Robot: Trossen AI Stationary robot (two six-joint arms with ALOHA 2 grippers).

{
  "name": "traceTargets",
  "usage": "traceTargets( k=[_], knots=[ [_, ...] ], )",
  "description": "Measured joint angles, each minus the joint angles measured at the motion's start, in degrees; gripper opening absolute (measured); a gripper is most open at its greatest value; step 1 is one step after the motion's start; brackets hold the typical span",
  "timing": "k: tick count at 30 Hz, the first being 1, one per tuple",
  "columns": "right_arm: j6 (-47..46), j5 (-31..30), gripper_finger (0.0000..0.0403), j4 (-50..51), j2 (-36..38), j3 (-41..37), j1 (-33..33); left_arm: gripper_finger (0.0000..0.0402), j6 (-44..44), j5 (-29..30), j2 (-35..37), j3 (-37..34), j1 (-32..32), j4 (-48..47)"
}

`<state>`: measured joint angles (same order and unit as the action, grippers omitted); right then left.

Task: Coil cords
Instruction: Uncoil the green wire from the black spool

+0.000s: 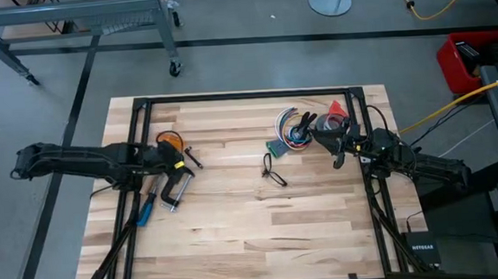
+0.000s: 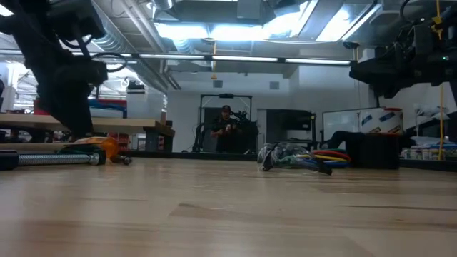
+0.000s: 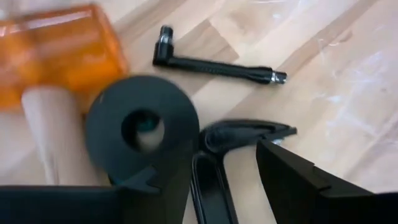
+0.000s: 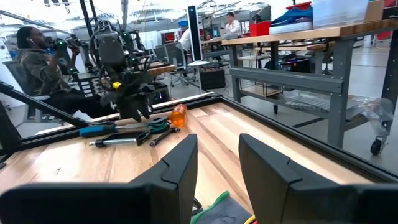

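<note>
I can pick out a thin black cable at my left gripper. A small yellow piece (image 1: 179,164) shows at my left gripper; whether it sits on a cord or on the arm, I cannot tell. My left gripper (image 1: 174,167) is open over the tools at the table's left. A black curved piece (image 3: 239,134) lies between its fingers; I cannot tell whether they touch it. My right gripper (image 1: 337,141) is open and empty at the far right, beside the bundle of multicoloured wires (image 1: 288,127). Small black spectacle-shaped wire loops (image 1: 273,172) lie on the table's middle.
Near my left gripper lie an orange object (image 1: 169,140), a metal clamp (image 1: 176,192), a blue-handled tool (image 1: 145,212) and a short black rod (image 3: 217,65). A red piece (image 1: 337,110) lies by the wires. A black frame (image 1: 246,95) runs around the table. A person (image 4: 37,59) sits beyond the table.
</note>
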<state>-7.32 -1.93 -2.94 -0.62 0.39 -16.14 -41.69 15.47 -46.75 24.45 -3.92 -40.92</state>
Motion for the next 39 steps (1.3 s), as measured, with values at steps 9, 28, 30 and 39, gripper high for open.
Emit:
traceTargets(
  k=[9, 28, 30, 39],
  knots=[
    [-0.01, 0.00, 0.0122, -0.02, 0.02, 0.01, 0.00, 0.0156, 4.90, 1.25, -10.39, 0.31, 0.02, 4.77],
    [-0.01, 0.00, 0.0122, -0.02, 0.00, 0.01, 0.00, 0.0155, 8.75, 9.41, -11.62, 14.06, -0.01, -11.53],
    [-0.01, 0.00, 0.0122, 0.00, 0.00, 0.01, 0.01, 0.0155, 8.76, 10.19, -11.62, 15.37, -0.01, -15.63],
    [-0.01, 0.02, 0.0122, 0.00, 0.01, 0.00, 0.02, 0.0155, 14.26, 8.99, -11.97, 15.80, -0.01, -18.49]
  ],
)
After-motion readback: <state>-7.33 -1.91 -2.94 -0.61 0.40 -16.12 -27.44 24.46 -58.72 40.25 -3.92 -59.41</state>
